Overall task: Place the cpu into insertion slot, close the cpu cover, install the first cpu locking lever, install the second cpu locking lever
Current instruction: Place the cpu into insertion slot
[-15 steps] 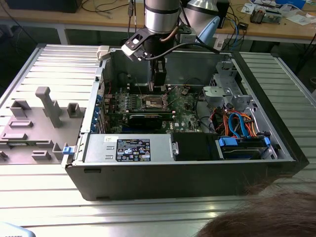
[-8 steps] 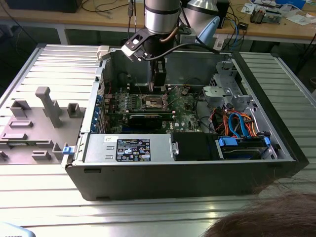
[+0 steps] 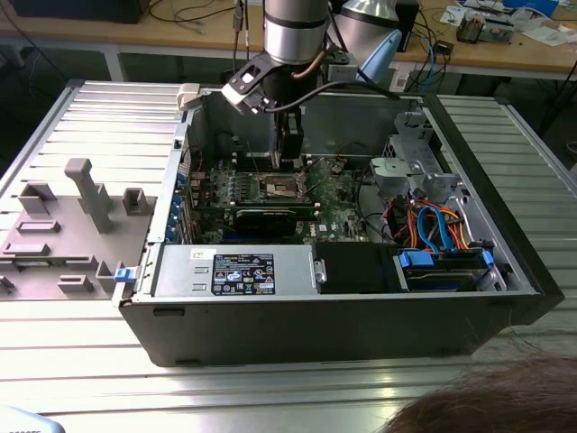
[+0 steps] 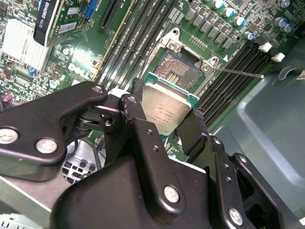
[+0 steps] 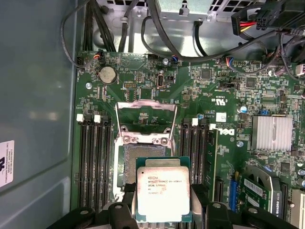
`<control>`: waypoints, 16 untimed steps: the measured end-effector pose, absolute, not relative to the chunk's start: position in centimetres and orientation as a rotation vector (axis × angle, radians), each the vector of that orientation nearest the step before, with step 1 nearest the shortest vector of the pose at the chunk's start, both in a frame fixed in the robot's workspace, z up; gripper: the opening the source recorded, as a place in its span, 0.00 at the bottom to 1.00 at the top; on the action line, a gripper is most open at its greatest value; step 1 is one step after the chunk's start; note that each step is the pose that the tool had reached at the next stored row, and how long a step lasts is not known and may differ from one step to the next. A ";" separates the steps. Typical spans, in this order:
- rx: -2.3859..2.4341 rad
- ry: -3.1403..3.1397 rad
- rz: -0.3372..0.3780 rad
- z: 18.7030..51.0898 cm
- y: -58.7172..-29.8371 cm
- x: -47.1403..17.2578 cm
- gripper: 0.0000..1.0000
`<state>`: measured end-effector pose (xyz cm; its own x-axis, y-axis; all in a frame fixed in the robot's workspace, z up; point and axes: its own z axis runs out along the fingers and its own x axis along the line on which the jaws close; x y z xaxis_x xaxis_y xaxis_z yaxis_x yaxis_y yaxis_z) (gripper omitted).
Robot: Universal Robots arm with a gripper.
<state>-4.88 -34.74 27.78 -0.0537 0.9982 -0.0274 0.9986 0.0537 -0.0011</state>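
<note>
Gripper [image 4: 166,109] pinches the cpu [image 4: 167,107] by two opposite edges, its black fingers [image 4: 140,126] pressed against the chip's sides, and hangs over the green board [image 5: 224,95] inside the open computer case [image 3: 315,325]. The chip is just short of the insertion slot [image 5: 143,151], overlapping one edge of it in the first wrist view and not yet seated. Beyond the slot the cpu cover [image 5: 143,102] stands flipped open. A thin locking lever [image 4: 238,73] juts out beside the socket in the second wrist view.

The main hazard, judging from this, is a skewed descent: a chip lowered off-square or turned the wrong way could bend the socket's contacts. An edge-only grip could also let it slip and drop, and a drift farther on could knock the raised cover.

Part of the slot is hidden behind the chip, its contacts are too fine to read, and whether the chip is level cannot be told. A second lever cannot be picked out. In the exterior view a person's hair [image 3: 487,406] is cut off at the lower edge.
</note>
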 end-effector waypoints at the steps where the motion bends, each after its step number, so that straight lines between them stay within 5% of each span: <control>1: 2.148 2.266 -0.031 27.8 -34.7 -4.9 0.54; 16: 2.148 2.266 -0.030 27.3 -34.7 -4.9 0.54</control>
<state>-4.88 -34.74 27.35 -0.0537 0.9982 -0.0273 0.9986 0.0537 -0.0010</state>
